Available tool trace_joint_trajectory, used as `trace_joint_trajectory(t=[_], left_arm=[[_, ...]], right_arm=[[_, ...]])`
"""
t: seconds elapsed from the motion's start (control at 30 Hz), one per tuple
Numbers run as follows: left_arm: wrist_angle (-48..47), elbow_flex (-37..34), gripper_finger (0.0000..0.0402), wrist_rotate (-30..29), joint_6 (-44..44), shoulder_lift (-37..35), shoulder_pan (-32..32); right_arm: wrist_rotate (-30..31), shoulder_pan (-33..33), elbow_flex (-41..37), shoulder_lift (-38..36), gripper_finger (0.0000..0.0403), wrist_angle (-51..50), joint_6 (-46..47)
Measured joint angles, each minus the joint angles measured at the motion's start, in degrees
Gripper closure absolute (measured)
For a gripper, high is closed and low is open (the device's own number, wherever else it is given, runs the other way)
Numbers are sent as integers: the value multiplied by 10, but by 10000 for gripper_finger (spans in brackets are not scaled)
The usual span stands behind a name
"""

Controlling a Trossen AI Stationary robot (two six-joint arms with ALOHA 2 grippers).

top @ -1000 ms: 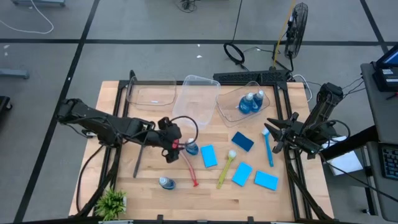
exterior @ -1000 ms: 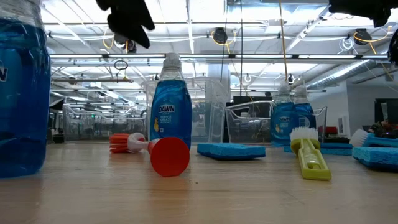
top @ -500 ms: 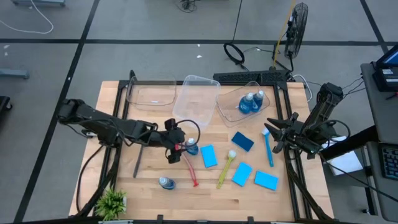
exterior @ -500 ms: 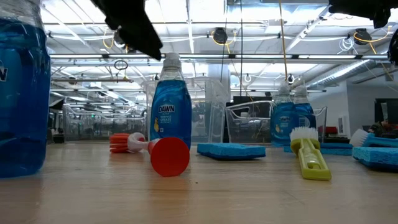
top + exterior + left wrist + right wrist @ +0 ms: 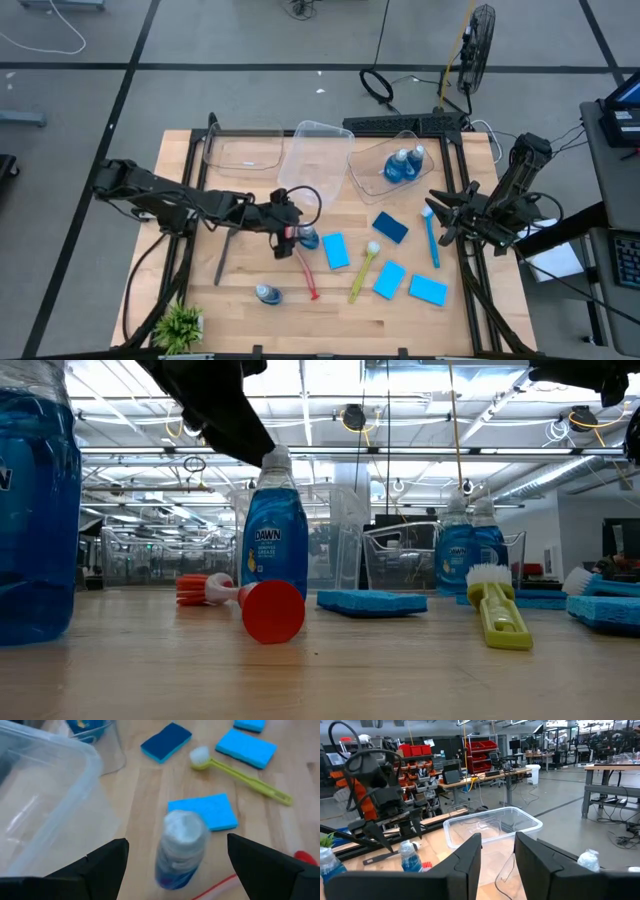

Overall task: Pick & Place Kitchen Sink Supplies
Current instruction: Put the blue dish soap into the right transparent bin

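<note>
A small clear bottle of blue liquid (image 5: 308, 239) (image 5: 273, 540) stands upright on its base in the middle of the table. My left gripper (image 5: 293, 232) (image 5: 176, 845) is open and slants down at it from the table's left. One finger stands on each side of the bottle's white cap (image 5: 185, 827), and neither touches it. Another bottle (image 5: 267, 294) stands near the front edge. A red brush (image 5: 305, 272), a yellow brush (image 5: 362, 270), a blue brush (image 5: 432, 240) and several blue sponges (image 5: 335, 251) lie flat on the wood. My right gripper (image 5: 437, 215) (image 5: 497, 857) waits partly closed and empty at the right edge.
Three clear bins stand along the far edge (image 5: 245, 150) (image 5: 315, 165). The right one (image 5: 375, 175) holds two more bottles (image 5: 405, 165). A slim grey brush (image 5: 224, 255) lies under my left arm, and a small green plant (image 5: 180, 325) stands at the front left corner.
My left gripper has moved toward the table's right edge and down, up to the upright bottle, so that its open fingers now flank the cap. The bottle has stayed where it was.
</note>
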Motion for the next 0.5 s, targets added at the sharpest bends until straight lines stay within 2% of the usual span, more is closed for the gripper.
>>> trace_joint_trajectory(t=[0.5], left_arm=[[60,-9,66,49,21,28,26]], right_arm=[[0,0,0,0,298,0,7]])
